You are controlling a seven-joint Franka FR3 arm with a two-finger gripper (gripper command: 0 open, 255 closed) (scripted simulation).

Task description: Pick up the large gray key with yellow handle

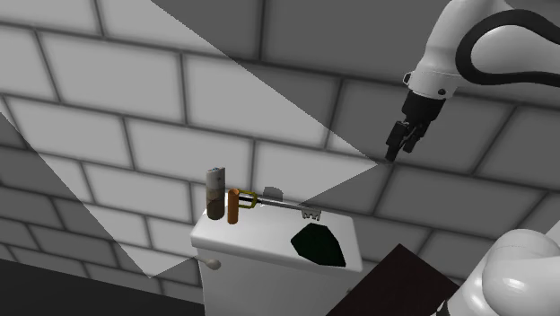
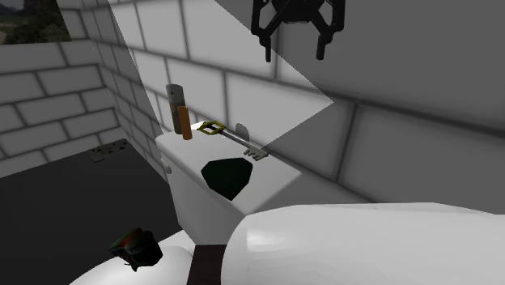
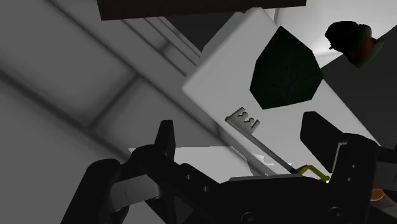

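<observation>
Both jaws of the gripper (image 2: 294,53) are held spread well above the key (image 2: 243,140), laid flat on the white top (image 2: 190,154); judged light and stiff, it is best pinched across its shaft.

A simulated room: a white cabinet with a round knob (image 1: 212,263) on its side, set against a wall of large grey blocks (image 1: 108,67).

1 key (image 1: 284,206), 2 cylinders (image 1: 214,193), 1 dark-green lump (image 1: 318,245)
</observation>
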